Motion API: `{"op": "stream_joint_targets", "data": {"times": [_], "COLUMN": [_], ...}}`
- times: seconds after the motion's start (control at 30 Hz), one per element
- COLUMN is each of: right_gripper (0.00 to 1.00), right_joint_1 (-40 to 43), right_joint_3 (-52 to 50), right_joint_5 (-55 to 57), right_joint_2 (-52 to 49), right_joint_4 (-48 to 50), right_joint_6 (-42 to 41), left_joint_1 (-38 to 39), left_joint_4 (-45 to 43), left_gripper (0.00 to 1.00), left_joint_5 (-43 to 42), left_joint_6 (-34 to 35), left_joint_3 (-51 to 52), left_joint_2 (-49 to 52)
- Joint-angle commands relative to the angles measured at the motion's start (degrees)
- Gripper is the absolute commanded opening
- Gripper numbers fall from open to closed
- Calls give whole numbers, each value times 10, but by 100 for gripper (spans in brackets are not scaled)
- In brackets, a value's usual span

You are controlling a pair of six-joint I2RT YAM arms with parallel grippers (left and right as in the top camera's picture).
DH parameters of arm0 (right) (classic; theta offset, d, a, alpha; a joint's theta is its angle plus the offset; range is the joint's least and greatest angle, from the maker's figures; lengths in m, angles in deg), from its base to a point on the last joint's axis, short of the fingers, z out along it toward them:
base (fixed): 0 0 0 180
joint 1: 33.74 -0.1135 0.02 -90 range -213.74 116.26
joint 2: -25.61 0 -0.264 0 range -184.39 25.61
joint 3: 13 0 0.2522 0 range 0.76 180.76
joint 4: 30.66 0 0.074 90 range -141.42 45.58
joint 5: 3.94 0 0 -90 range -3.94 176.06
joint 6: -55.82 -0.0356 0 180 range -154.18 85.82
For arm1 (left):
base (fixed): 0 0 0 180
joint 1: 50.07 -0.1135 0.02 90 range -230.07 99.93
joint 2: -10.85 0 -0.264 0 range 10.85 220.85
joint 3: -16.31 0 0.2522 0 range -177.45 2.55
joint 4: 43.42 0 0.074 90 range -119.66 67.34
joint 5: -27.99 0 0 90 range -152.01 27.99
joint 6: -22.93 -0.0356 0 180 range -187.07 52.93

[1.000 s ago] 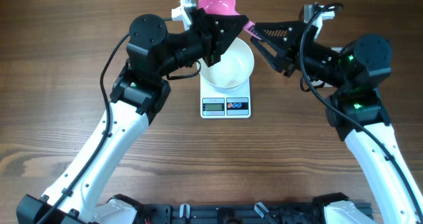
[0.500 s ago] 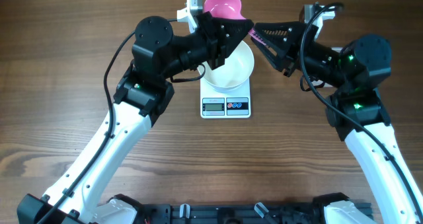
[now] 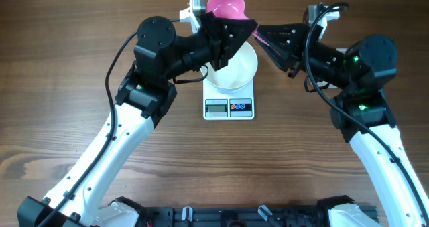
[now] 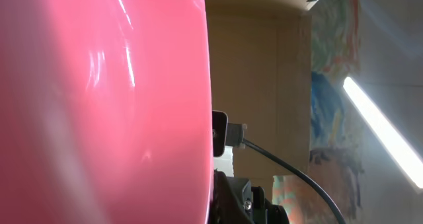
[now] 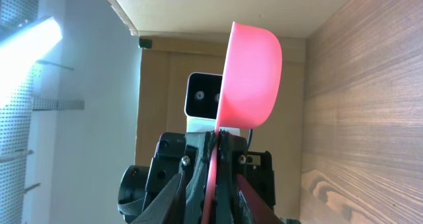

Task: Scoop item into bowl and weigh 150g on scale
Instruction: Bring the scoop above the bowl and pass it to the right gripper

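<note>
Left gripper (image 3: 245, 27) stays clamped on pink scoop (image 3: 224, 3); right gripper (image 3: 261, 33) has narrowed around its handle (whether it pinches, cannot tell).

Over the last 1 s the right gripper (image 3: 265, 38) has narrowed. Its 2 fingers were spread wide before and now lie close on either side of the handle (image 5: 213, 174) of the pink scoop (image 3: 226, 3) — whether they already pinch it cannot be told. The left arm (image 3: 155, 36) has swung slightly to the right, carrying the left gripper (image 3: 244, 29) and the scoop a little that way. That shift was over 0.5 s ago — since then only the right fingers have moved. Seen from overhead, less pink handle shows between the 2 grippers.
</note>
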Motion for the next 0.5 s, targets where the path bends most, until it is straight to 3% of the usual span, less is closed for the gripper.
{"op": "stream_joint_targets", "data": {"times": [0.0,0.47], "right_gripper": [22,9], "right_joint_1": [-2,-2], "right_joint_3": [8,8], "right_joint_5": [3,2], "right_joint_2": [-3,-3], "right_joint_4": [5,5], "right_joint_6": [-3,-6], "left_joint_1": [2,3], "left_joint_4": [-2,-2], "left_gripper": [4,4], "left_joint_5": [6,6], "left_joint_6": [-14,-14], "left_joint_3": [-2,-2], "left_joint_2": [2,2]}}
